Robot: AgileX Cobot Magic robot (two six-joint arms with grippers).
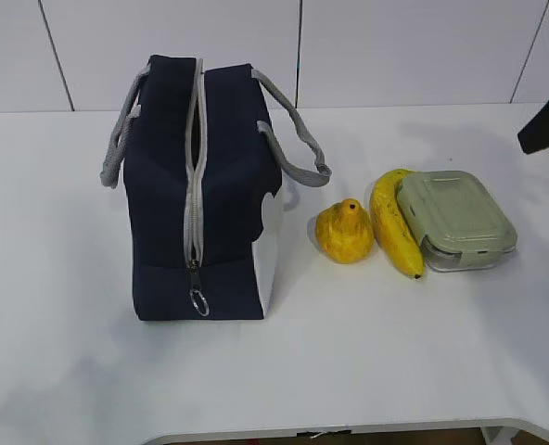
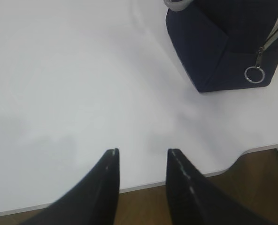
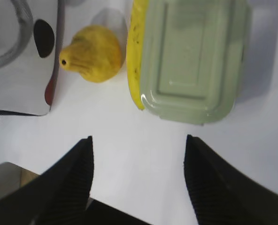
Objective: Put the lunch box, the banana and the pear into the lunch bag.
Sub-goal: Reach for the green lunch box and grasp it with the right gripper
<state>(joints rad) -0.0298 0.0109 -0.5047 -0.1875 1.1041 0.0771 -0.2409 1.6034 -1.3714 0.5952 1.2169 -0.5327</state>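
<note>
The navy lunch bag (image 1: 228, 195) stands on the left of the table, its grey zipper partly open and a ring pull (image 1: 198, 302) hanging at the near end. To its right lie the pear (image 1: 346, 232), the banana (image 1: 395, 222) and the green-lidded lunch box (image 1: 455, 221), side by side. My right gripper (image 3: 139, 138) is open and empty above bare table, just short of the lunch box (image 3: 195, 56), banana (image 3: 134, 56) and pear (image 3: 94, 52). My left gripper (image 2: 142, 151) is open and empty near the table's front edge, well away from the bag (image 2: 223, 47).
The white table (image 1: 367, 352) carries nothing besides these things. A dark part of the right arm (image 1: 545, 125) shows at the right edge. The bag's white side panel (image 3: 21, 70) faces the pear. The table's front edge (image 2: 251, 150) and brown floor lie beneath the left gripper.
</note>
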